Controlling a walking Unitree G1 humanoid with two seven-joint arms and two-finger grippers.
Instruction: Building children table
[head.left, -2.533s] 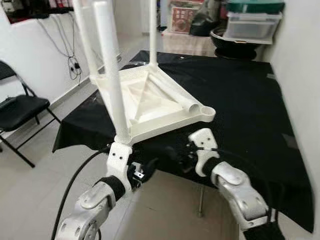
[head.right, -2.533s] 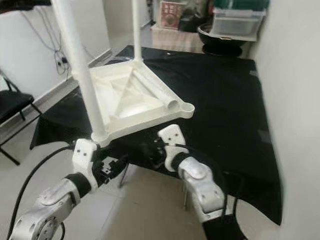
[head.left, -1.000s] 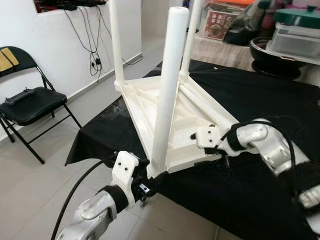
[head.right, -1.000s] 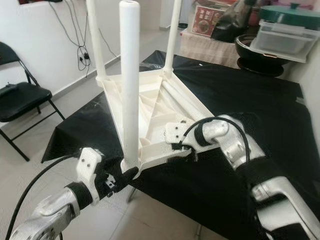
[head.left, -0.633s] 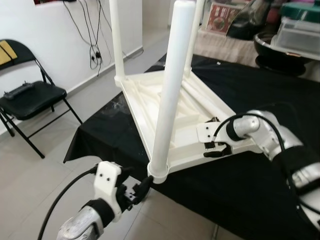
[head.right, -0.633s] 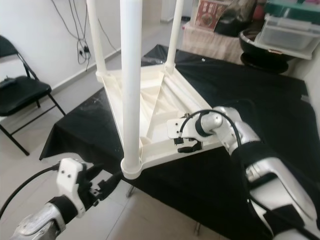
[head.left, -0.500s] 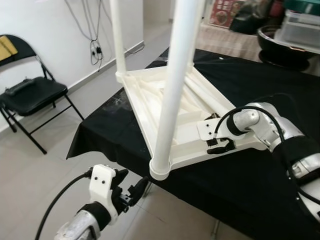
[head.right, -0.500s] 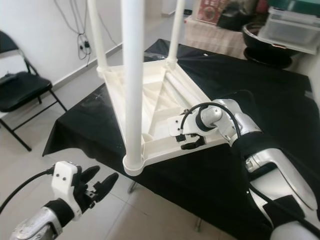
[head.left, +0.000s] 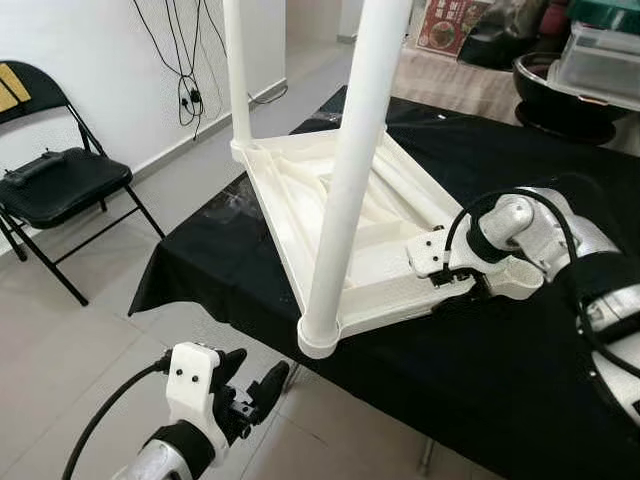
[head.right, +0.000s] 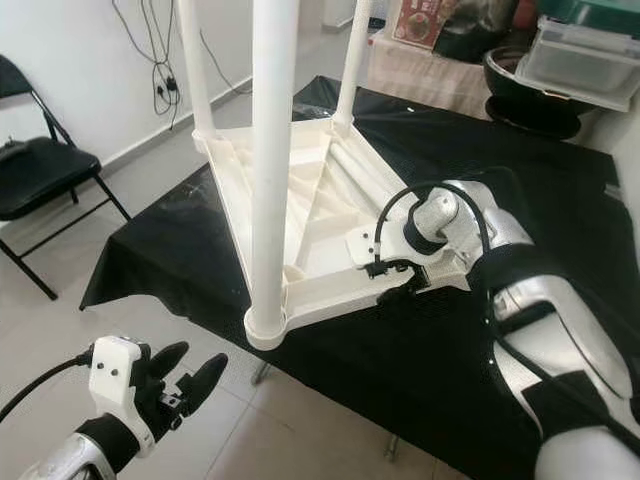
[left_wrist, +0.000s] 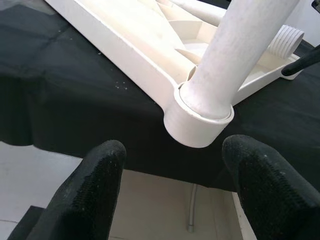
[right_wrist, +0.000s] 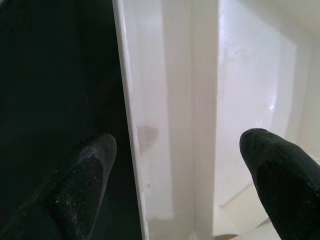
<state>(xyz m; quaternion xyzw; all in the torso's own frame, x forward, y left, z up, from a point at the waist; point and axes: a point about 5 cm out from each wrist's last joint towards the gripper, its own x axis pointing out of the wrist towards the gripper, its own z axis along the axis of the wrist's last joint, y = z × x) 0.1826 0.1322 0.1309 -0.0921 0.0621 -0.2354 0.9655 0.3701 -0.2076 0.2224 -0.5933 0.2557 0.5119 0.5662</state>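
The right gripper (head.left: 462, 290), fingers spread, is straddling the inverted white children's table (head.left: 330, 205) lying on the black-draped bench (head.left: 500, 370); the left gripper (head.left: 252, 395) is hovering released below. Three legs are standing; a fourth (left_wrist: 286, 41) is lying unfitted.

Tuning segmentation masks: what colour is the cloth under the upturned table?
Plain black cloth, no pattern; clearest in the left eye view.
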